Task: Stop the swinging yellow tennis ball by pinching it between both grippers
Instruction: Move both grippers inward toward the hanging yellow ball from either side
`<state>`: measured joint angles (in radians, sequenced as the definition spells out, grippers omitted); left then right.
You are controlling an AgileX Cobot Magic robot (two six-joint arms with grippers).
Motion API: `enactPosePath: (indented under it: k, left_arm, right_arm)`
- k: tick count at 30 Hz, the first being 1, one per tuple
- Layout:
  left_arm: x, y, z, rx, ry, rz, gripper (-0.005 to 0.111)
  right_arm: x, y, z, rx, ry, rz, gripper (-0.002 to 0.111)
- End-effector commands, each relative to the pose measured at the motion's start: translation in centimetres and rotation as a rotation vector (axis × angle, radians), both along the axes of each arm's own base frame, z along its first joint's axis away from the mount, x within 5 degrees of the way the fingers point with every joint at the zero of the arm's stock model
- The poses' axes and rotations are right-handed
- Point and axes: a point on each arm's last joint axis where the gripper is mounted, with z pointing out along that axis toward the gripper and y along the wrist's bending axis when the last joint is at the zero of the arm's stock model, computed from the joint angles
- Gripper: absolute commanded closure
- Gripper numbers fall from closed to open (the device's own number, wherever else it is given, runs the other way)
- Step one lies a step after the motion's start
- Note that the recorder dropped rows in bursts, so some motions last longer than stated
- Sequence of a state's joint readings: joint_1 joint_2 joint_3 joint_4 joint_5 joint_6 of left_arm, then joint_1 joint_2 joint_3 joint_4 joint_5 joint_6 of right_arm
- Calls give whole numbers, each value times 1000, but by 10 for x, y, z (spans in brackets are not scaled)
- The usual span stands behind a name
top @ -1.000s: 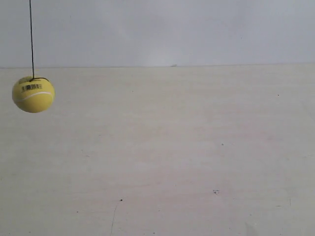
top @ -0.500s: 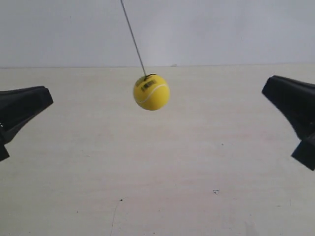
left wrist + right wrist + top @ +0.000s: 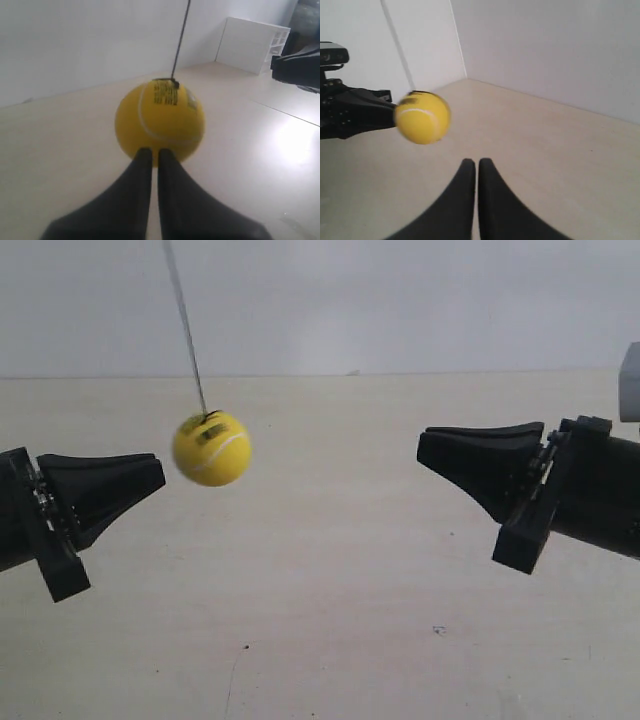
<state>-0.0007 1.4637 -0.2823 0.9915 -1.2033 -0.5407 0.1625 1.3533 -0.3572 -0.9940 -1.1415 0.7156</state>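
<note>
**You have the yellow tennis ball (image 3: 211, 448) hanging between both grippers, much nearer your left one.**

Your left gripper (image 3: 158, 471) is the arm at the exterior view's left. Its two fingers are pressed together with only a thin seam between them, and they hold nothing. The ball sits just off their tips, and a sliver of table (image 3: 330, 580) seems to show between. In the left wrist view the ball fills the space just past the fingertips (image 3: 143, 154), its barcode sticker (image 3: 166, 93) facing the camera under the thin black string (image 3: 181, 37). Your right gripper (image 3: 424, 445) is likewise closed and empty, well apart from the ball. In the right wrist view the ball looks blurred, with the left gripper behind it.
</note>
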Motion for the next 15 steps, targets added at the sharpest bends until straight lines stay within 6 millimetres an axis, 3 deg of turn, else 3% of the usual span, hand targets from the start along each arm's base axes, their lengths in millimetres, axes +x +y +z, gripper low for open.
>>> enactPosePath:
  k: [1,9,15]
  left_arm:
    - [14,-3,-3,2,-17,-12,102]
    - [24,-4,-6,14,-25,-18,102]
    - [19,-21,-5,81,-131,-91,102]
  right_arm:
    - [9,5,-2,3,-1,51,108]
    - [25,23,-9,-85,-4,94,108]
    - [31,42,1,-92,-50,137,108]
